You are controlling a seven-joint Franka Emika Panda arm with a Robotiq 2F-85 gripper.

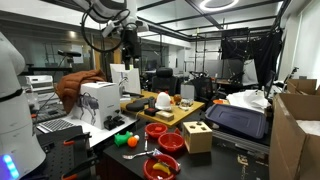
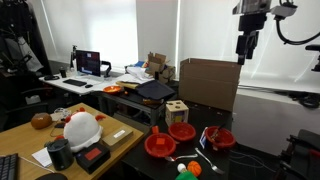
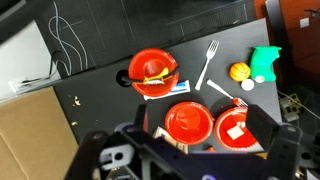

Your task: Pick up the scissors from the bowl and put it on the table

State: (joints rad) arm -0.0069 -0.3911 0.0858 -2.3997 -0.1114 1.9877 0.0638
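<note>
Your jaws are spread wide and pinch nothing. The gripper [image 2: 245,45] hangs high above the bench [image 3: 95,95], I think to let you aim first. The scissors [image 3: 153,72] lie inside the red bowl [image 3: 168,58] beside the white fork [image 3: 207,65]. Every view looks down into this bowl. The exterior views show how far you must descend.
</note>
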